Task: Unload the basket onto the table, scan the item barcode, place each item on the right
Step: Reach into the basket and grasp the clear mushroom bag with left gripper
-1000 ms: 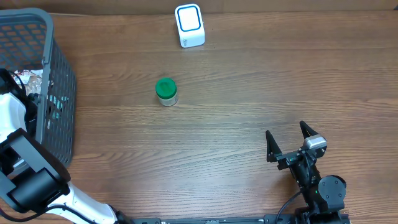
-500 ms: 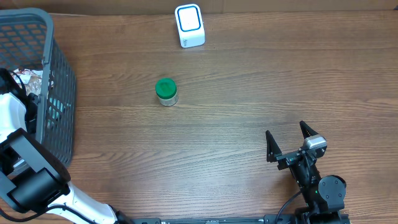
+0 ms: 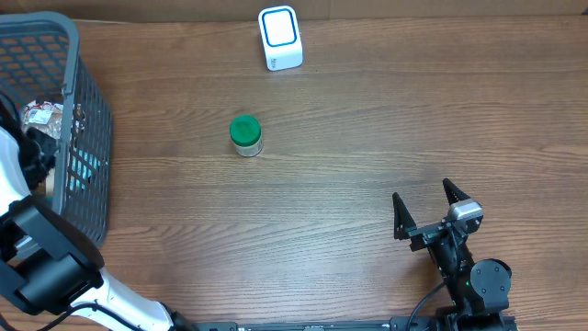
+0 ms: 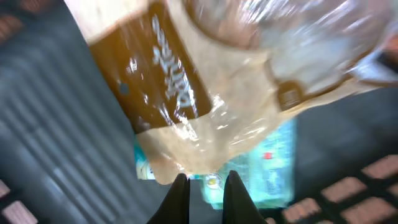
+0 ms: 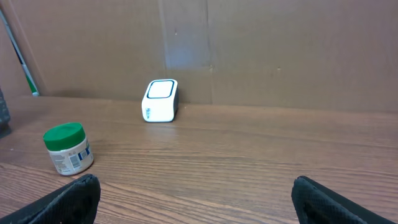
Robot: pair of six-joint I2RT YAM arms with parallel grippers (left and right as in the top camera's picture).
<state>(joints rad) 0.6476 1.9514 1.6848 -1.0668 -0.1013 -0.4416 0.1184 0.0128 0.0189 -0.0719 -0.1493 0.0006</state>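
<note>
From above we count one basket [image 3: 92, 156] at the left edge of the table [image 3: 367, 119]. One green-lidded jar [image 3: 245, 134] stands to the right of the basket, and one white scanner [image 3: 279, 37] sits further right and toward the far edge. One crinkly packet [image 3: 41, 115] shows inside the basket, where the left arm [image 3: 11, 170] reaches in. The right gripper [image 3: 424, 199] waits well apart from the basket, fingers spread wide and empty.

At the left wrist, the left gripper [image 4: 206, 186] has its fingers drawn together, empty, above the packet. The packet's brown band slants above one teal pack [image 4: 273, 168] lying in the basket.

The right wrist shows one jar and one scanner, no packet. We see no barcode, and we judge the left arm, nearer by far, must carry the packet rightward out of the basket to the scanner
</note>
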